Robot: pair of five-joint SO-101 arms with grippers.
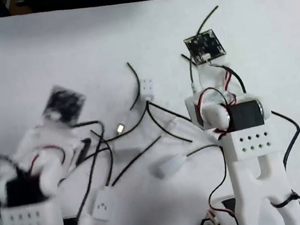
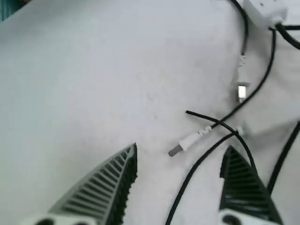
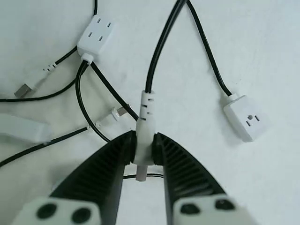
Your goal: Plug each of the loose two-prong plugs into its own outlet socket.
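right gripper [image 3: 144, 138] fingers were pinched on a white plug [image 3: 145, 123] | left gripper [image 2: 182, 149] fingers were wide apart | best bet was squaring it to the outlet socket [image 3: 244, 117] before pushing

White arms [image 1: 254, 148], black servos [image 1: 244, 115], red-black wiring [image 1: 214, 89], ribbed dark tool fingers [image 3: 105, 164]

Table [image 3: 262, 37]: white, matt.
Plug [image 3: 146, 112]: smooth white plastic.
Outlet socket [image 3: 96, 35]: smooth white plastic.
Fingers [image 3: 105, 168]: dark ribbed plastic.
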